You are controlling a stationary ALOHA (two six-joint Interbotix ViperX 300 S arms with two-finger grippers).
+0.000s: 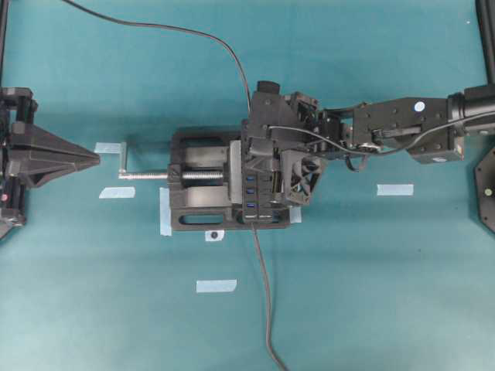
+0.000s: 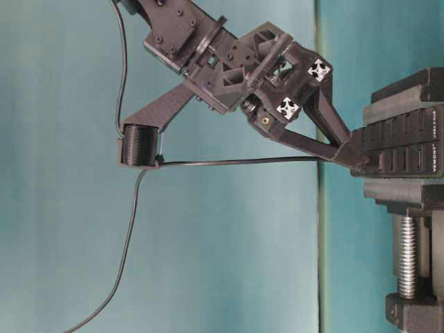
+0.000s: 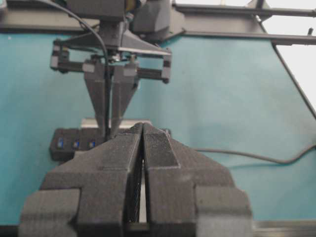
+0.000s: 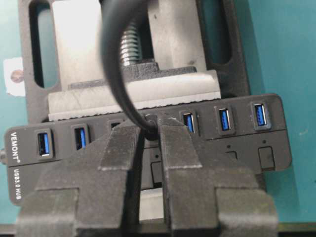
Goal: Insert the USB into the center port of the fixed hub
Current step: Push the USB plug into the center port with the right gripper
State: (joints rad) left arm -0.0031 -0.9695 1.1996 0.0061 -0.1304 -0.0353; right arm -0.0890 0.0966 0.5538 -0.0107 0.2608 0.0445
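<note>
1. We see the right gripper over the fixed hub, jaws narrowed on the USB, which sits at the middle of the hub's row of blue slots.
2. The center port itself is hidden behind the plug and fingertips.
3. The hub is clamped in the vise on the table.
4. The left gripper rests well apart, jaws pressed together on nothing.

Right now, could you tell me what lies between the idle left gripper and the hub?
In the overhead view, the vise with its silver screw handle lies between the left gripper and the hub.
</note>
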